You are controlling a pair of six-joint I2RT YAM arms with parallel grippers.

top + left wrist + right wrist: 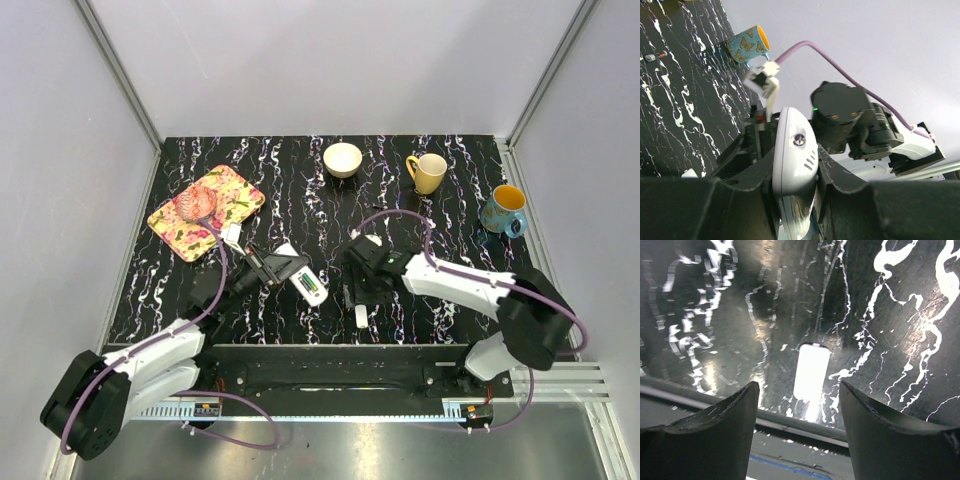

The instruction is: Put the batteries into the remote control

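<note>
Black marbled table (pixel 300 180) carries everything. The left gripper (pixel 290 272) is clamped on the remote (pixel 316 293), apparently steadying it bay-up for loading — green there looks like a battery (pixel 306 283). The right gripper (pixel 362 292) hangs with fingers apart over a white lid (pixel 811 372), probably to pick it up.

The remote control (pixel 792 165) runs off the left wrist view's bottom edge.
</note>
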